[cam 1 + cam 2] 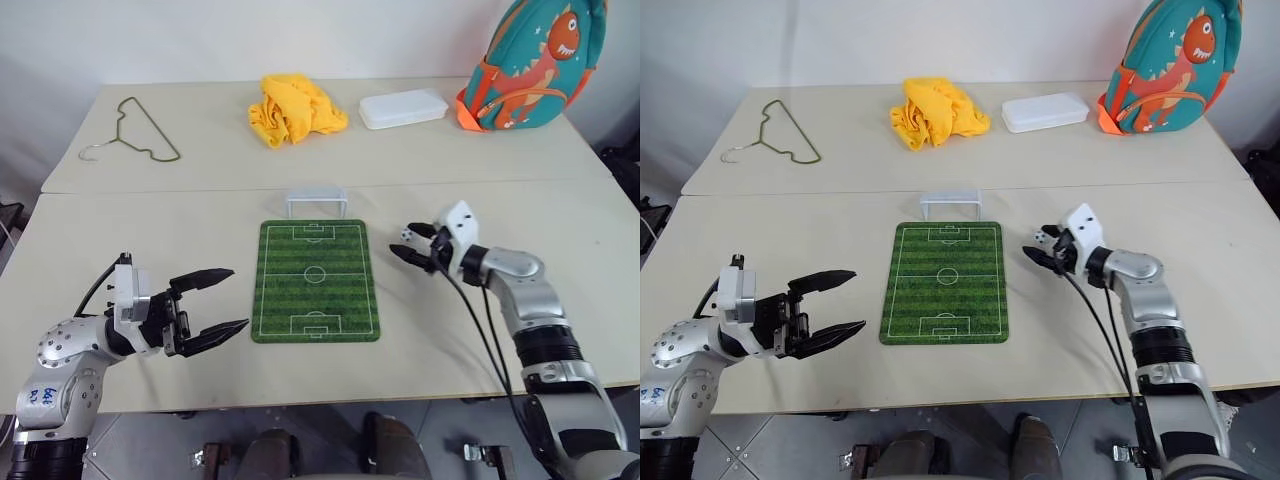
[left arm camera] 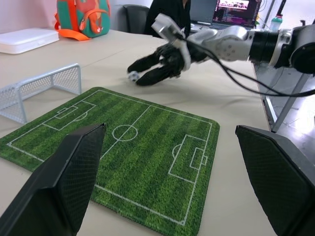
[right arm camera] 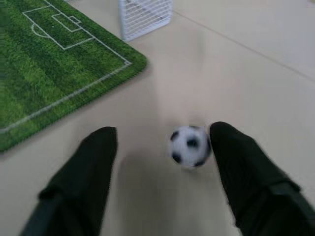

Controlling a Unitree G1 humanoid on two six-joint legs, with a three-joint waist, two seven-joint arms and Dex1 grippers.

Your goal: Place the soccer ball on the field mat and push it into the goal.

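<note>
Picking the ball (image 3: 190, 146) cleanly needs centring: it lies on the table right of the mat (image 1: 315, 281), against one finger of the half-open, empty right gripper (image 3: 162, 147).

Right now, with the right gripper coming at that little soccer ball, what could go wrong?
The soccer ball sits on bare table off the field mat, beside one finger of the right gripper rather than centred between them. Closing now might flick it away instead of pinching it.

Being tiny and round, it could roll across the table toward the edge.
</note>
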